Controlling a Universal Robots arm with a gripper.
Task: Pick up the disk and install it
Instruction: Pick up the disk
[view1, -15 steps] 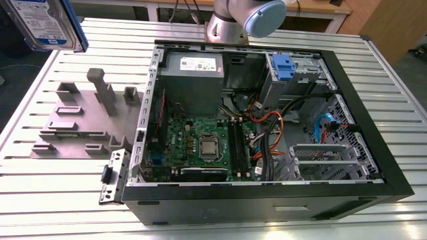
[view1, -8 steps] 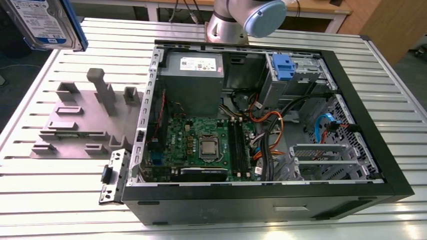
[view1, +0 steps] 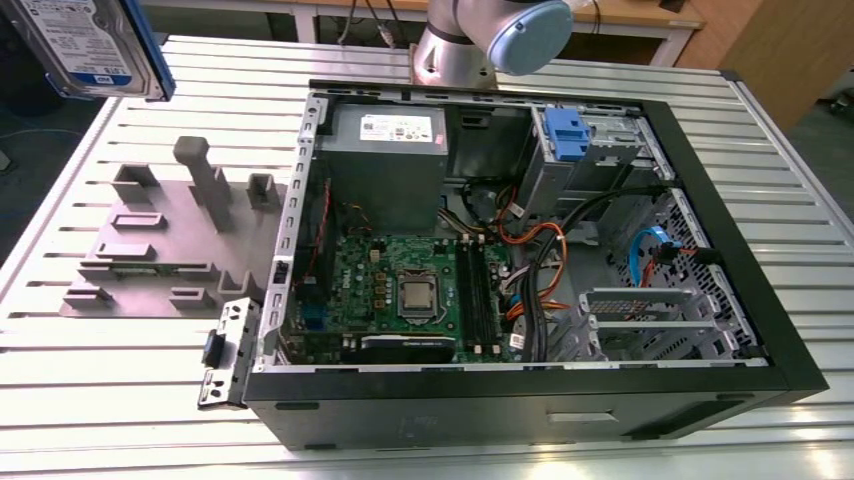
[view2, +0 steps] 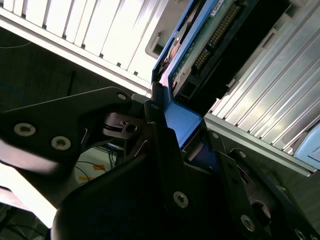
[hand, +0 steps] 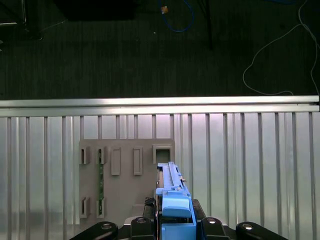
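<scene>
The disk (view1: 96, 45), a silver drive with a white-and-blue label in a blue carrier, hangs high above the table at the exterior view's far left, beyond the grey fixture (view1: 160, 245). In the first wrist view the disk (hand: 172, 197) is seen edge-on between the black fingers of my gripper (hand: 176, 224), above the grey fixture (hand: 125, 180). The second wrist view has my gripper (view2: 185, 130) shut on the carrier's blue end, with the disk's underside and connector pins (view2: 212, 40) past it.
An open computer case (view1: 787, 330) lies on the slatted metal table (view1: 120, 400), with a motherboard (view1: 400, 290), a grey power-supply box (view1: 387, 150) and a lone blue bracket (view1: 567, 135) in the drive bay. The arm's base (view1: 467, 45) stands behind the case.
</scene>
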